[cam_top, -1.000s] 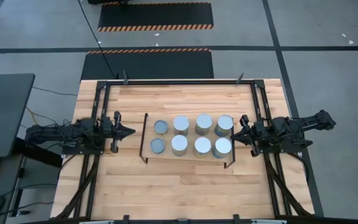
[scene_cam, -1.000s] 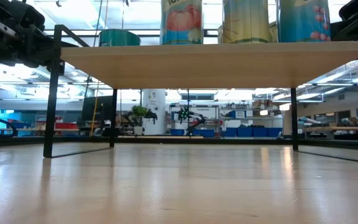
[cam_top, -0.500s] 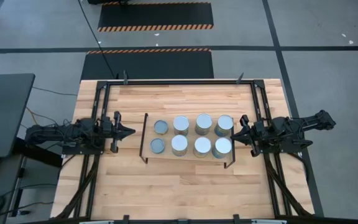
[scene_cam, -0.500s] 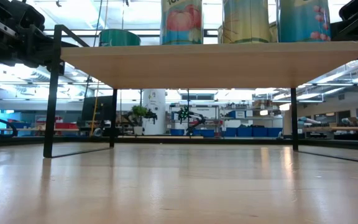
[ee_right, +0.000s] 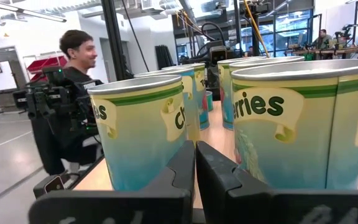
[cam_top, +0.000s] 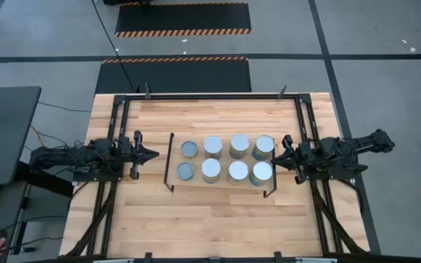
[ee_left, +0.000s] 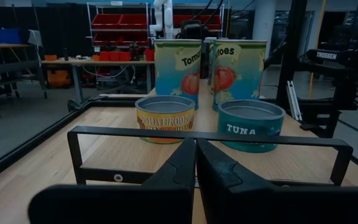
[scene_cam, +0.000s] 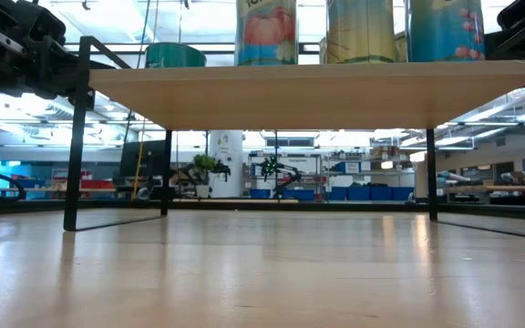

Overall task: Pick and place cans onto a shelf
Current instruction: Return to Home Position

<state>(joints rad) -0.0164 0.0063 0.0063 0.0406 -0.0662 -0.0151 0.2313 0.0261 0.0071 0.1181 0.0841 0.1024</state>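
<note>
- Now all eight cans [cam_top: 211, 169] stand on the shelf [scene_cam: 308, 96], two rows of four.
- My left hand [cam_top: 155, 154] and right hand [cam_top: 278, 155] rest pressed together, near its ends.

Eight cans [cam_top: 211, 169] in two rows on the shelf [cam_top: 198, 160]

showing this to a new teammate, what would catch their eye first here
Eight cans stand in two rows of four on the shelf in the middle of the table, the two nearest the left gripper shorter than the rest. That gripper and the right gripper sit off the shelf's two ends, both shut and empty. In the right wrist view a person shows in the room beyond the cans.
</note>
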